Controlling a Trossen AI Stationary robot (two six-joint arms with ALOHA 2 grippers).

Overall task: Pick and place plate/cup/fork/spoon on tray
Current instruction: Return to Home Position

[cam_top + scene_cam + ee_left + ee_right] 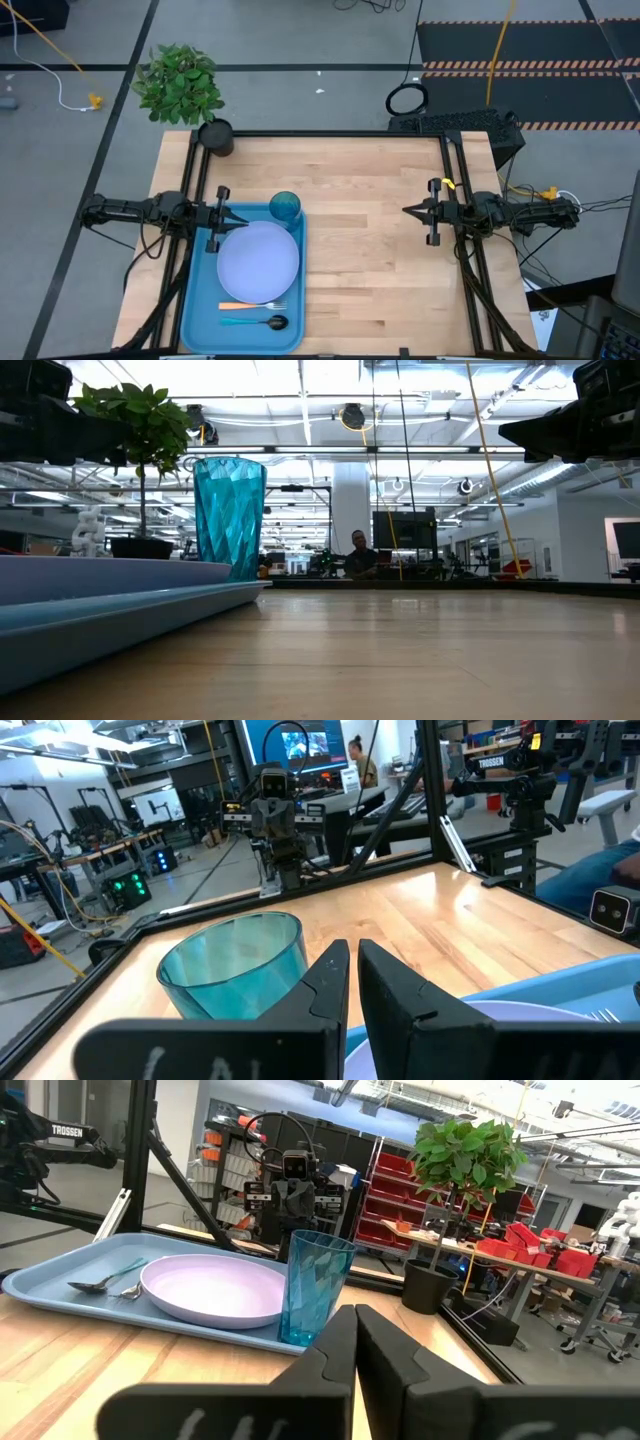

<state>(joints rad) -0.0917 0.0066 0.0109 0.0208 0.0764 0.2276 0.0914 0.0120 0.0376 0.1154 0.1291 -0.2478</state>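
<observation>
Wooden table (370, 250), cup (285, 207) just beside left tool (243, 221), seemingly clenched empty; right tool (407, 210) likewise, well apart.

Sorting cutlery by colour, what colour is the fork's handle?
Light orange; the fork shows best in the high view.

Both arms lie level and point toward each other across the high view. The left gripper (240, 222) sits left of centre and the right gripper (408, 210) right of centre, well apart. Each pair of fingers is closed to a thin slit.
</observation>
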